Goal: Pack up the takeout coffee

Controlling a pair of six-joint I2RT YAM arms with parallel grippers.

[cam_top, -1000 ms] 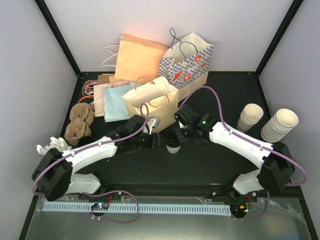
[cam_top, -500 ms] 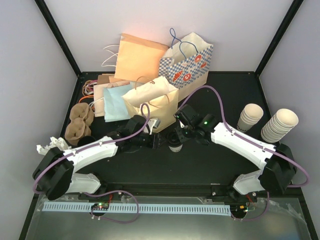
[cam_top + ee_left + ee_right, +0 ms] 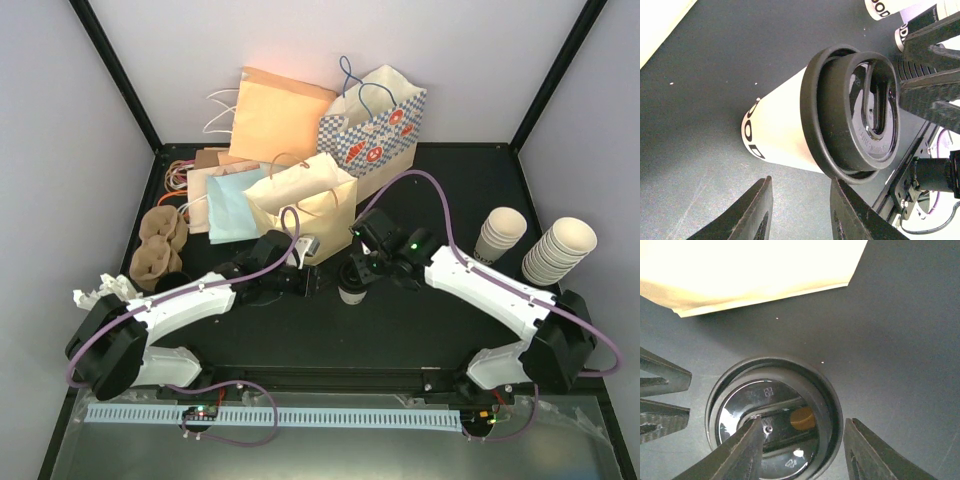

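The black tabletop (image 3: 400, 330) fills the middle of the top view. A cream paper bag (image 3: 305, 205) stands just above the centre, and a checked bag (image 3: 375, 130) is behind it in the upper part. At the right edge lies a stack of lidless cups (image 3: 560, 250). The takeout coffee (image 3: 351, 290) stands on the tabletop at the centre, just below the cream bag's lower right corner. The right tool (image 3: 805, 455) is over its black lid with the jaws apart, not clamped. The left tool (image 3: 800, 215), just left of the cup, is also apart and holds nothing.
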